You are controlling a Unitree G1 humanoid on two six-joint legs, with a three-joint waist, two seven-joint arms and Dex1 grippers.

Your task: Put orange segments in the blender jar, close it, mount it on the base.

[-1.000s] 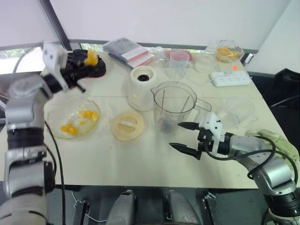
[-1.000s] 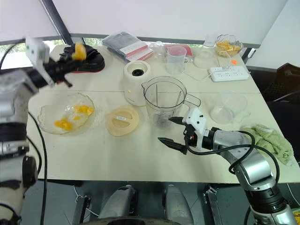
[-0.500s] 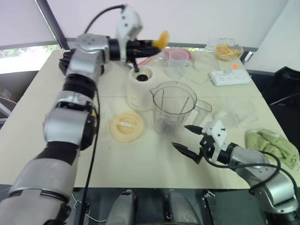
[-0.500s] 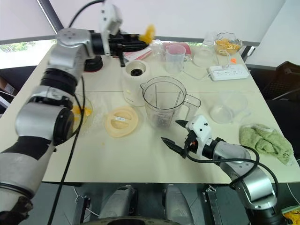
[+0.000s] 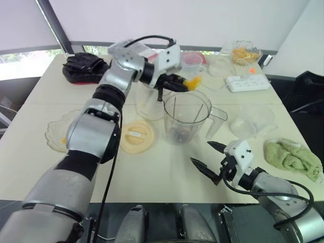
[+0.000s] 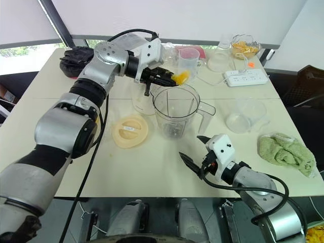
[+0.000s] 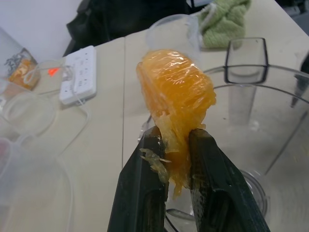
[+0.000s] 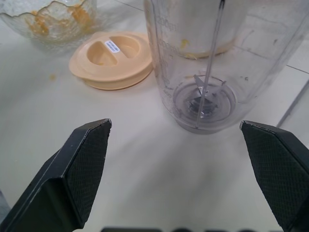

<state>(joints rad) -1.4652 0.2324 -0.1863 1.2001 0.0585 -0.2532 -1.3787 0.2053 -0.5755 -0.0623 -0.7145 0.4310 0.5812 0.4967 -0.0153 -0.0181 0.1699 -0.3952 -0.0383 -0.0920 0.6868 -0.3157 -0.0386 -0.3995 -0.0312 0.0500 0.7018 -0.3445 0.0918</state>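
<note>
Your left gripper (image 5: pixel 182 85) clamps an orange segment (image 7: pixel 176 89) tight — the open blender jar (image 6: pixel 174 114) sits just below its tips. Your right gripper (image 6: pixel 190 147) gapes wide, the jar just ahead of it.

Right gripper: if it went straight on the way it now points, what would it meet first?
Most likely the jar: the open right gripper points at its lower wall, near the base. The lid lies to one side of that line. Depth is unclear, so it might graze past.
</note>
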